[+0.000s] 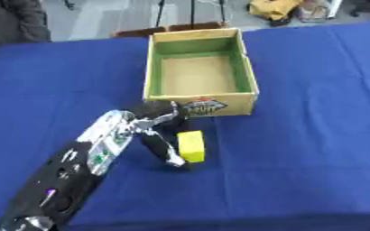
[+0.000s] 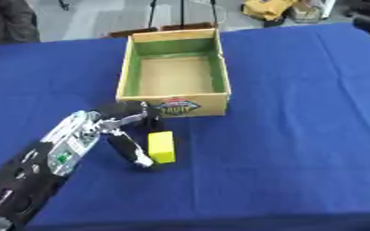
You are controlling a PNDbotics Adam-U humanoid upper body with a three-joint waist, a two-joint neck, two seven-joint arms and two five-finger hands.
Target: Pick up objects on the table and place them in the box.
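Blue cloth covers the table [image 1: 314, 135], where the left robot hand [image 1: 163, 135] curls its fingers beside a small yellow rectangular block [image 1: 191, 145], seemingly mid-grasp; next comes lifting it into the empty green-lined cardboard box [image 1: 200, 97] just behind.

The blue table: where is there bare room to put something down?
Open blue cloth lies right of the box and right of the yellow block, and along the near edge. It is crowded just before the box's front wall, where the left hand is at the block.
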